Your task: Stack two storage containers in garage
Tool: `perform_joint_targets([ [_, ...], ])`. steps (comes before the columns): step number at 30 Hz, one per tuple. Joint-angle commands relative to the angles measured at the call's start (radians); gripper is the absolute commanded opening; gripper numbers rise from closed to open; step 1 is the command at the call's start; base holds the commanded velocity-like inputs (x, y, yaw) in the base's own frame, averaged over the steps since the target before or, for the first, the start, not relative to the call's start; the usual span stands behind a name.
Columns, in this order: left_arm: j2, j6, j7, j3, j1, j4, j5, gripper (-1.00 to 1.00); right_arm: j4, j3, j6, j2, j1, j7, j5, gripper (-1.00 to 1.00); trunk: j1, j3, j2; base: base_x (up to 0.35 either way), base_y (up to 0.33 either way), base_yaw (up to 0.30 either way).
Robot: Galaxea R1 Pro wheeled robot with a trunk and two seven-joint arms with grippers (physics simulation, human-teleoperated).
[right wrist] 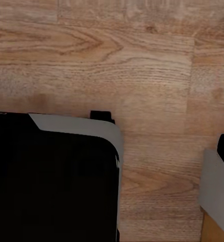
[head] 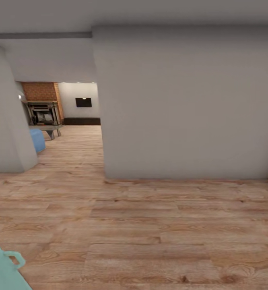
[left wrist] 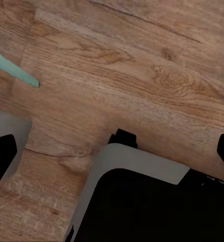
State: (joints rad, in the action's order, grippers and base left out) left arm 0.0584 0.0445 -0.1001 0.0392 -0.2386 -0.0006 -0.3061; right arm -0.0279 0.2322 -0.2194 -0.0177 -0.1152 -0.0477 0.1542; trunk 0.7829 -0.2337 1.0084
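Grippers: both hung over the light wood plank floor [head: 150, 225]; jaw state could not be told.
Risk: turning could clip the plain grey wall corner [head: 104, 161].

The living room [head: 65, 133] shows through the opening at about ten o'clock in the head view, past a plain grey wall. Inside it a brick column [head: 41, 92] rises above an ornate fireplace [head: 44, 112]. A blue sofa [head: 37, 140] edges in at nine o'clock. Light wood plank floor [head: 134, 225] runs from there across to six o'clock.
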Motion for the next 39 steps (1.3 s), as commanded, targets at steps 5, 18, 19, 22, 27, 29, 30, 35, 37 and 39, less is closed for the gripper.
perform_joint_targets([
  [5, 0.000, 0.005, -0.001, 0.003, -0.001, 0.001, -0.002, 1.00, -0.003, 0.008, -0.005, 0.001, -0.001, -0.001, 0.010, 1.00, 0.001, -0.001, 0.001, 0.323, 0.000, 0.000],
  [18, 0.000, 0.007, -0.001, 0.004, -0.001, 0.001, -0.002, 1.00, -0.003, 0.007, -0.004, 0.003, -0.001, -0.001, 0.011, 1.00, 0.001, -0.001, 0.001, 0.323, 0.000, 0.000],
  [19, 0.000, 0.007, -0.001, 0.004, -0.001, 0.001, -0.002, 1.00, -0.003, 0.007, -0.004, 0.004, -0.001, -0.001, 0.011, 1.00, 0.001, -0.001, 0.001, 0.323, 0.000, 0.000],
  [22, 0.000, 0.008, -0.001, 0.004, -0.001, 0.001, -0.002, 1.00, -0.003, 0.001, -0.006, 0.003, -0.001, 0.001, 0.010, 1.00, 0.001, -0.001, 0.001, 0.323, 0.000, 0.000],
  [27, 0.000, 0.006, -0.001, 0.004, -0.001, 0.001, -0.002, 1.00, -0.003, -0.006, -0.009, 0.007, -0.001, 0.000, 0.019, 1.00, 0.001, 0.003, 0.001, 0.323, 0.000, 0.000],
  [29, 0.000, 0.006, -0.001, 0.004, -0.001, 0.001, -0.002, 1.00, -0.003, -0.006, -0.009, 0.007, -0.001, 0.000, 0.021, 1.00, 0.001, 0.006, 0.001, 0.323, 0.000, 0.000],
  [30, 0.000, 0.006, -0.001, 0.004, -0.001, 0.001, -0.002, 1.00, -0.003, -0.006, -0.009, 0.007, -0.001, 0.000, 0.021, 1.00, 0.001, 0.007, 0.001, 0.323, 0.000, 0.000],
  [35, 0.000, 0.006, -0.001, 0.004, -0.001, 0.001, -0.002, 1.00, -0.003, -0.008, -0.008, 0.007, -0.001, 0.000, 0.024, 1.00, 0.001, 0.008, 0.001, 0.323, 0.000, 0.000],
  [37, 0.000, 0.006, -0.001, 0.004, -0.001, 0.001, -0.002, 1.00, -0.003, -0.008, -0.008, 0.007, -0.001, -0.001, 0.024, 1.00, 0.001, 0.009, 0.001, 0.323, 0.000, 0.000],
  [39, 0.000, 0.006, -0.001, 0.004, -0.001, 0.001, -0.002, 1.00, -0.003, -0.008, -0.008, 0.007, -0.001, -0.001, 0.024, 1.00, 0.001, 0.009, 0.001, 0.323, 0.000, 0.000],
])
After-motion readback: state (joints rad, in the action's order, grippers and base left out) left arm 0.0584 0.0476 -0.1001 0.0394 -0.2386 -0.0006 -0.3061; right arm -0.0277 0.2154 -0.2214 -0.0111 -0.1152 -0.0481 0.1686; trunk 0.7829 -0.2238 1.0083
